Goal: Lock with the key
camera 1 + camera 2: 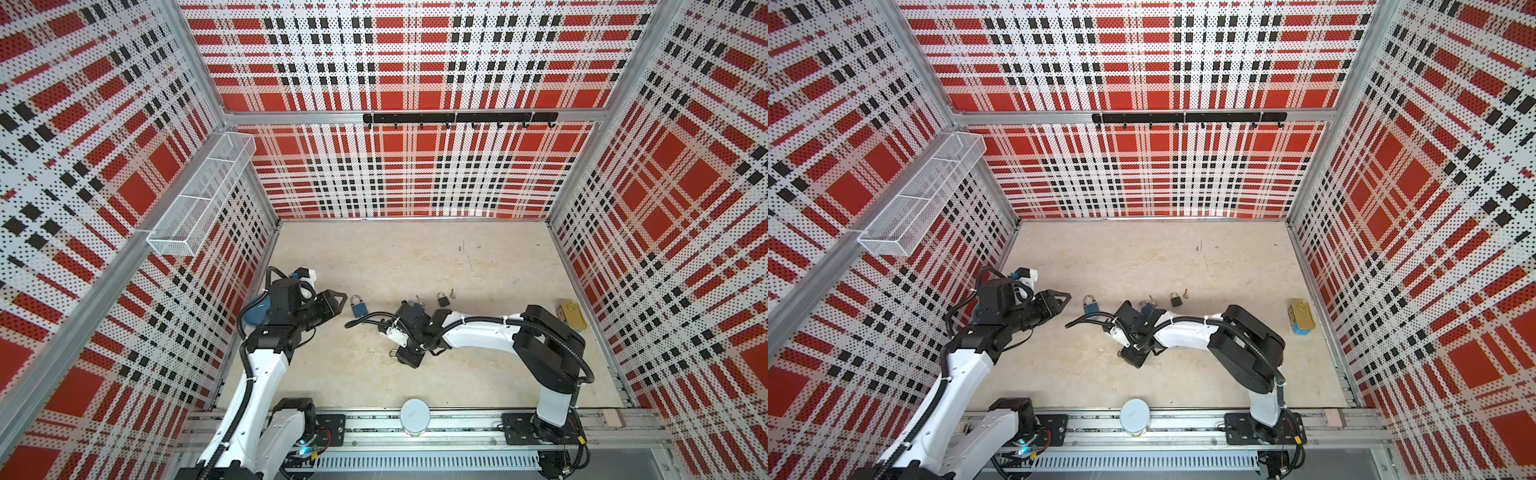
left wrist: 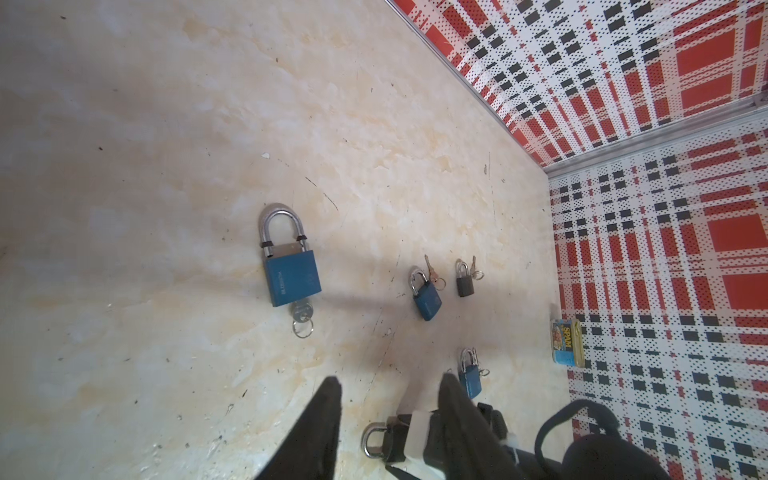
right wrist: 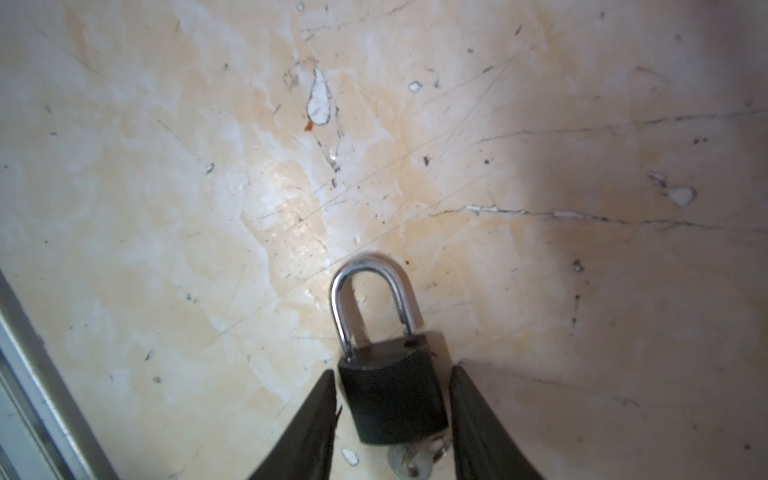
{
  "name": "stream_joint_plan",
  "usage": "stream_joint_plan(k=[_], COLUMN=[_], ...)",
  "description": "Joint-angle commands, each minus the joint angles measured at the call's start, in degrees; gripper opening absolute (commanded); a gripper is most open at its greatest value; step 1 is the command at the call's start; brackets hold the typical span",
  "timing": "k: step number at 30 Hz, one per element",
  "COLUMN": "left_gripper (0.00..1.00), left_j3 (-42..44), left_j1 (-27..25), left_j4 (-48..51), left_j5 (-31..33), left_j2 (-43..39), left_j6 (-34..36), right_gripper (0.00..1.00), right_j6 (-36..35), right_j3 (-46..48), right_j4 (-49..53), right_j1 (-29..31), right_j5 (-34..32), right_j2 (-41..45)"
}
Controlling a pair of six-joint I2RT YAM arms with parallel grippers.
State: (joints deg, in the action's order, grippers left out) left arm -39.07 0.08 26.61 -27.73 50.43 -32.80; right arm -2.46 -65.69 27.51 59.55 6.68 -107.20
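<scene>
In the right wrist view a black padlock [image 3: 390, 399] lies flat on the beige floor between the fingers of my right gripper [image 3: 392, 370]. The jaws are open, with narrow gaps on both sides of the body. Its silver shackle [image 3: 370, 270] points away from me, one leg lifted out of its hole. A key [image 3: 415, 457] sits in the lock's bottom end. In both top views my right gripper [image 1: 401, 355] [image 1: 1136, 357] is low on the floor near the middle. My left gripper [image 1: 338, 300] [image 2: 390, 378] hovers open and empty at the left.
A large blue padlock [image 1: 358, 307] [image 2: 291, 278] with its key [image 2: 301, 318] lies near my left gripper. Two smaller blue padlocks [image 2: 426, 299] [image 2: 469, 376] and a small black one [image 1: 443, 300] lie further right. A Spam can [image 1: 572, 316] stands by the right wall. A grey cylinder [image 1: 414, 415] is at the front rail.
</scene>
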Motion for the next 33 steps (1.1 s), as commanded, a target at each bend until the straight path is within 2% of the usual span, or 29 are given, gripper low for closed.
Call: stream_joint_plan(k=[1,5,16,27,33], left_gripper=[0.43,0.43,0.43,0.43,0.43], left_j3=[0.7,0.9,1.1,0.8,0.1], left_j1=[0.9,1.2,1.9,2.3,2.3], left_j4=[-1.2,-1.6,-2.6,-2.6,-2.2], left_j5=[-1.4,-1.7,-2.9,-2.9,-2.2], left_j2=[-0.8,-0.8,-0.5,-0.6,-1.0], left_j6=[-0.2,-0.3,-1.1,-1.5,-1.1], right_gripper=[0.45,0.42,0.44,0.25,0.24], right_j6=[-1.5,-1.5,-1.8,-1.8,-0.9], right_j3=[-1.0,-1.1,-0.6,-0.1,-1.3], right_j4=[0.8,1.2,2.4,2.5,3.2], right_j1=[0.5,0.7,1.3,1.7,1.6], right_j5=[-1.2,-1.7,-3.8,-5.2,-4.3], right_j2=[-1.8,-2.3,-2.6,-2.6,1.3])
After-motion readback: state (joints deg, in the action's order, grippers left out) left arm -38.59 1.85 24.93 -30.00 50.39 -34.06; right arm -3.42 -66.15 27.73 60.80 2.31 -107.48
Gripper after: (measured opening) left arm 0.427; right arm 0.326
